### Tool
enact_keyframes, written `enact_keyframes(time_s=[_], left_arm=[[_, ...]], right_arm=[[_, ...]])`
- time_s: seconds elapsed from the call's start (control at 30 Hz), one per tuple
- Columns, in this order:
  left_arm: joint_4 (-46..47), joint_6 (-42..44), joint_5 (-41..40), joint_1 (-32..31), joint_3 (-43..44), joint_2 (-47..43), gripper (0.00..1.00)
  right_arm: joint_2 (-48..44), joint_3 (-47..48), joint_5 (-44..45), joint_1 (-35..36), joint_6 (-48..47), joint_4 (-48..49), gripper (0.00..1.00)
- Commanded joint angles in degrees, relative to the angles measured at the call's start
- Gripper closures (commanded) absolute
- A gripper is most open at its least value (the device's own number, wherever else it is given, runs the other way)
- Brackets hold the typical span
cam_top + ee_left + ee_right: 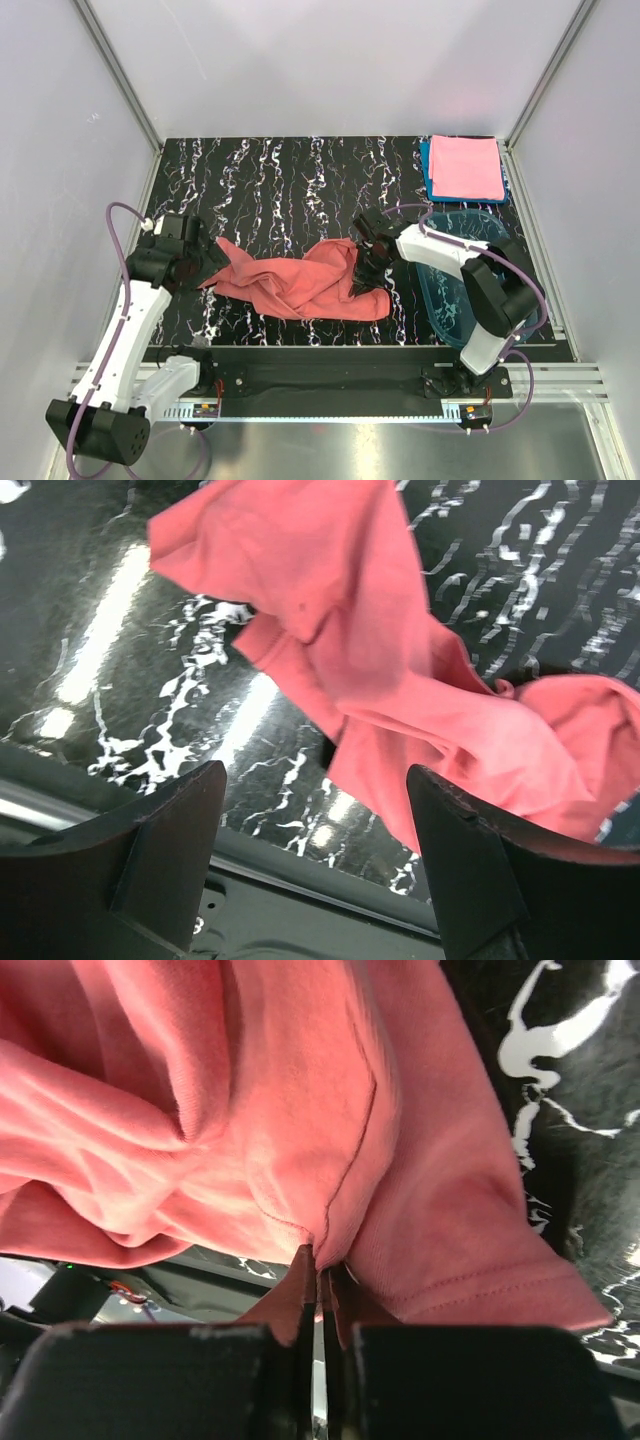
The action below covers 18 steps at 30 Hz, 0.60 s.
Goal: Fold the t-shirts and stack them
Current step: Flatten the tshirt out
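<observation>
The salmon t-shirt (300, 282) lies crumpled on the black marbled table (290, 180), between the two arms. My right gripper (364, 264) is shut on a fold of the shirt's right side; in the right wrist view the cloth (300, 1110) is pinched between the fingertips (318, 1260). My left gripper (212, 258) is open and empty at the shirt's left end; in the left wrist view the shirt (380, 670) lies ahead of the spread fingers (170, 850). A folded pink t-shirt (465, 166) sits on a folded blue one (428, 170) at the back right.
A clear blue plastic tub (455, 275) stands at the right, under and beside the right arm. The table's front edge rail (300, 880) shows just below the left gripper. White walls and metal frame posts enclose the table.
</observation>
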Motion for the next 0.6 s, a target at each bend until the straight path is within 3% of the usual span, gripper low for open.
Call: enact_keyframes(time_s=[0.0, 0.27, 0.47, 0.57], left_arm=[[-0.1, -0.5, -3.9, 1.2, 2.8, 2.7, 0.21], [6.3, 4.4, 4.2, 9.6, 2.9, 10.7, 0.24], [12.2, 3.7, 9.7, 21.3, -2.0, 15.3, 0.24], [18.0, 2.5, 16.6, 23.0, -3.7, 20.1, 0.25]], right_arm=[[-1.1, 2.8, 3.6, 0.3, -2.4, -1.5, 1.00], [-11.9, 8.0, 13.3, 0.3, -12.1, -13.4, 1.00], [-16.2, 8.6, 11.1, 0.3, -14.2, -14.3, 1.00], [-16.5, 8.4, 10.1, 0.3, -15.0, -14.0, 1.00]])
